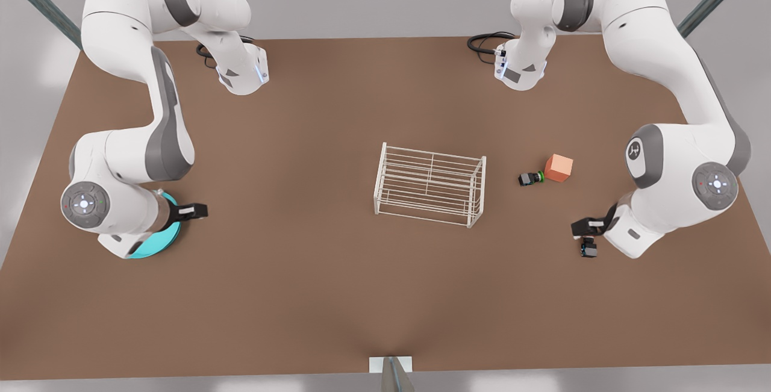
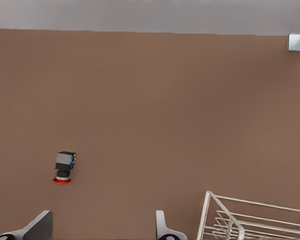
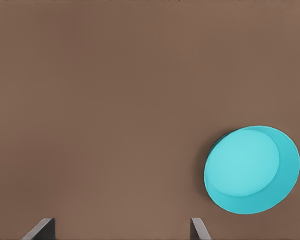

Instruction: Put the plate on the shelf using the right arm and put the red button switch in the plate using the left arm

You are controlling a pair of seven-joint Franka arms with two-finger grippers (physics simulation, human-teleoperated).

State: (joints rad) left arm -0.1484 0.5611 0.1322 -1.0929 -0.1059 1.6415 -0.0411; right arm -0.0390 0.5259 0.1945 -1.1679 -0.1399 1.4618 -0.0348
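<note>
Hovering wide-open beside the plate (image 3: 252, 170), the right claw (image 3: 121, 229) needed centring over its rim; the left claw (image 2: 102, 226), also wide, hung near the red switch (image 2: 64, 167).

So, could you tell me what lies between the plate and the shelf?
Nothing: in the front view, bare brown table runs from the plate to the shelf.

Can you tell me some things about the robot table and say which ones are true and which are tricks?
1. The plate is on the shelf. False: it lies on the table.
2. The left gripper is open above the table near the red button switch. True.
3. The right gripper holds the plate. False: it is open, holding nothing.
4. The orange cube sits beside the green button switch. True.
</note>
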